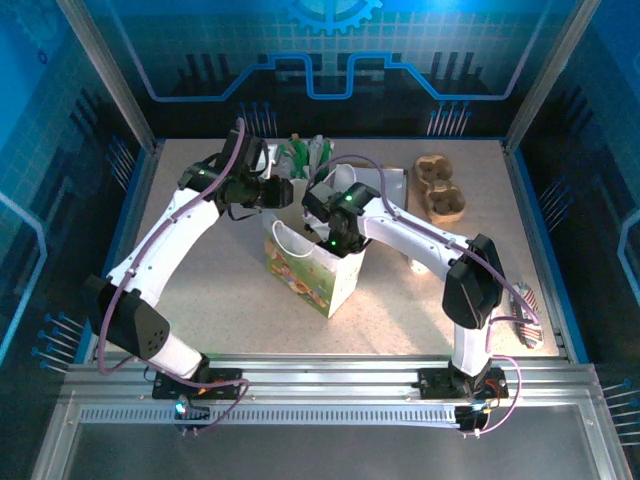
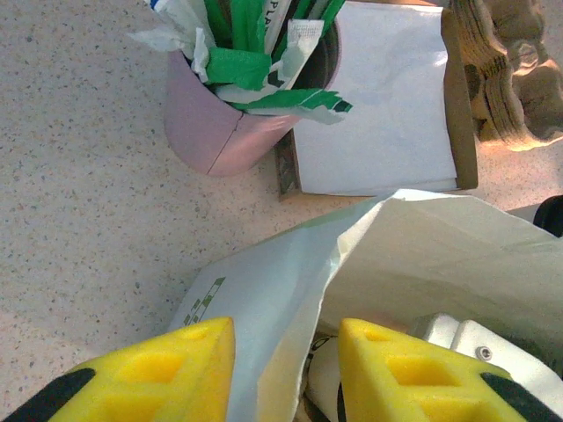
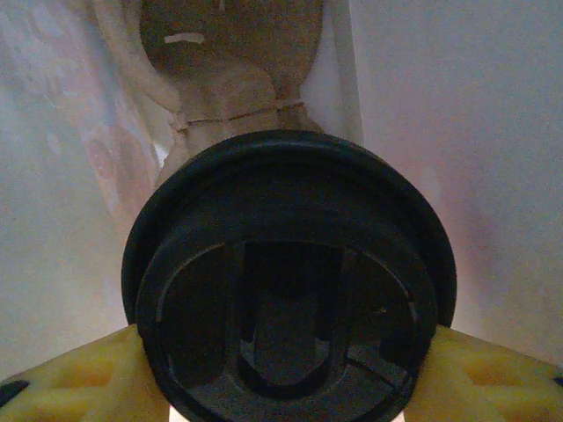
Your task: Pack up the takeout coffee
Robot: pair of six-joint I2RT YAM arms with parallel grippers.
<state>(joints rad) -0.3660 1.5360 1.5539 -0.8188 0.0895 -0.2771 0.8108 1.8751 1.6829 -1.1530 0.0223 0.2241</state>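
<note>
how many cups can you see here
2: a pink cup of sticks beyond the paper bag, and the lidded coffee cup, held by the right gripper inside the bag. Others may be hidden.

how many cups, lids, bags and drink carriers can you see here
cup: 2, one pink, one lidded
lid: 1, black
bag: 1, standing open
carrier: 2, brown, one possibly a stack
total: 6
The flat white sheet beside the pink cup is not counted; I cannot tell what it is.
</note>
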